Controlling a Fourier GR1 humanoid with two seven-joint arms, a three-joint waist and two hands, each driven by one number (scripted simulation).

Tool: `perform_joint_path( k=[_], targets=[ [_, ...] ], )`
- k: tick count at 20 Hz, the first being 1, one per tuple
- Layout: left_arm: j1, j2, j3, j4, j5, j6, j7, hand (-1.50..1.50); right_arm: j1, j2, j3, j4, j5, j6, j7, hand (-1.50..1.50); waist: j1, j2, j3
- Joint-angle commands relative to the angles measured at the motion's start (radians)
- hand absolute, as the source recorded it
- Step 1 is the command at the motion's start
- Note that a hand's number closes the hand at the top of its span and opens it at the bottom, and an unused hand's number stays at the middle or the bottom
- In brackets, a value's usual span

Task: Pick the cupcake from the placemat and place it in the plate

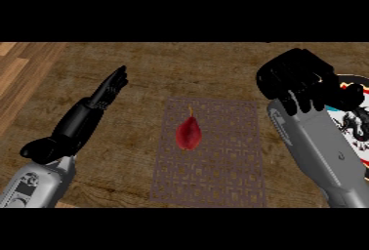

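A steep downward view of a dark wooden counter [216, 63], with 2 grey robot forearms entering from the bottom edge.

In the middle lies a brown patterned placemat [231, 166], a tall rectangle. On its upper left part rests a dark red, teardrop-shaped object [189, 133] with a thin yellowish tip pointing away from the robot. The task calls for a cupcake, but this shape reads more like a pepper or a pointed fruit. Nothing touches it.

The left hand [110, 90] shows at the left of the view, fingers straight and together, pointing up and away, open and holding nothing. It sits clear of the placemat and looks to be at rest.

The right hand [299, 78] is at the upper right, beyond the placemat's far right corner. Its fingers are curled in; no object is visible inside them, though the fist could hide something small. Its forearm crosses over the edge of a plate [358, 127] with a red, black and white design, mostly cut off by the right edge.

Risks, as a judgement: the red object is narrow and rounded, so it may roll or slip out of a grasp. The right forearm also hides much of the plate, so a placement could land on the rim or miss.
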Motion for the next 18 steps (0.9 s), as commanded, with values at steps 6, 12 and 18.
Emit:
perform_joint_path(
  k=[6,12,18],
  targets=[
    [-0.015,-0.022,-0.023,-0.002,0.01,-0.018,-0.007,0.0,-0.212,0.175,-0.201,-0.326,-0.294,0.099,-0.138,1.5,0.051,0.011,-0.003],
    [-0.03,-0.021,-0.034,-0.009,0.001,-0.028,-0.014,0.0,-0.311,0.195,-0.316,-0.484,-0.449,0.098,-0.13,1.5,0.063,0.045,-0.023],
    [-0.048,-0.013,-0.03,-0.007,-0.012,-0.028,-0.019,0.0,-0.37,0.164,-0.384,-0.587,-0.554,0.09,-0.087,1.5,0.059,0.074,-0.038]
  ],
)
